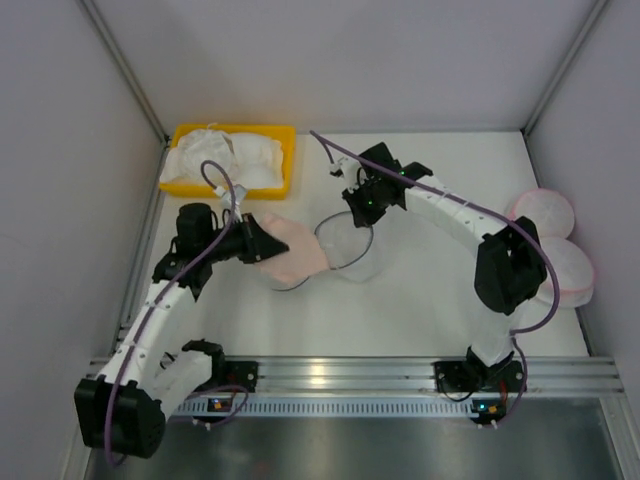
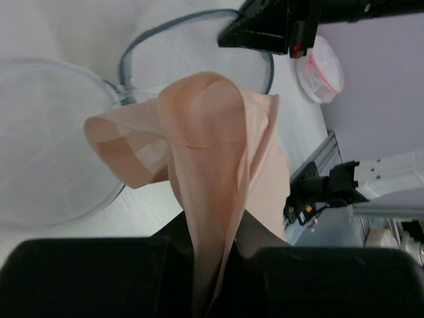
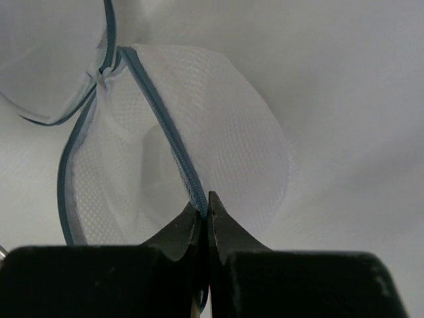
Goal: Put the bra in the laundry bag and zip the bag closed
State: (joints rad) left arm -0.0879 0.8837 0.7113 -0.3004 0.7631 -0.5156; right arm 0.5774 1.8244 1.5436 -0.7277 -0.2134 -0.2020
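My left gripper (image 1: pixel 262 242) is shut on the pale pink bra (image 1: pixel 292 250) and holds it above the table, just left of the laundry bag (image 1: pixel 348 245). In the left wrist view the bra (image 2: pixel 218 159) hangs folded from the jaws, with the bag's open grey zipper rim (image 2: pixel 129 56) behind it. My right gripper (image 1: pixel 362 205) is shut on the bag's far rim and lifts it. In the right wrist view the jaws pinch the blue-grey zipper rim (image 3: pixel 173 149) at my right gripper (image 3: pixel 204 205); white mesh (image 3: pixel 232 126) spreads beyond.
A yellow tray (image 1: pixel 186 135) with white lumpy garments (image 1: pixel 228 155) stands at the back left. Pink-rimmed mesh pouches (image 1: pixel 548 215) lie at the right edge. A metal rail (image 1: pixel 340 375) runs along the near edge.
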